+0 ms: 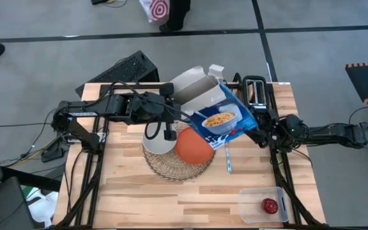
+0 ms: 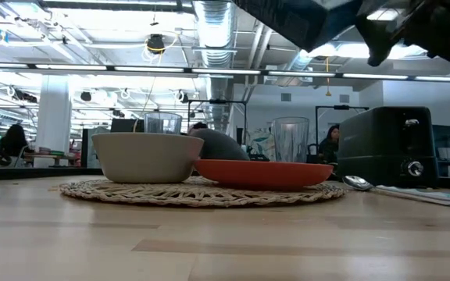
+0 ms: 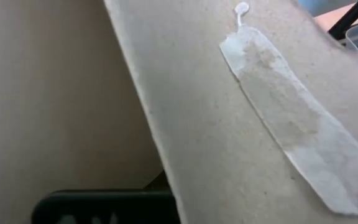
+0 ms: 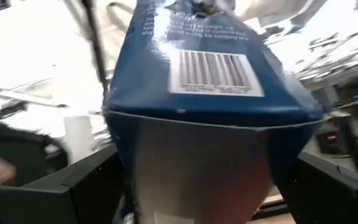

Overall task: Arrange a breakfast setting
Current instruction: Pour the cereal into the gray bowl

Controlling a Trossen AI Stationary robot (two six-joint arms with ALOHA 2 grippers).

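Right end effector (image 1: 255,131): clamped on the cereal box (image 1: 219,118), lifted, flaps open.
Left end effector (image 1: 171,96): at the flaps, grip unclear.
Bowl (image 1: 160,142): below, contents hidden.
Tub (image 1: 264,206): well away, holds apple (image 1: 271,206).

blue-white cereal box (image 1: 220,115), orange plate (image 1: 193,145), cream bowl (image 2: 148,156), red apple (image 1: 270,206), black toaster (image 2: 397,146).
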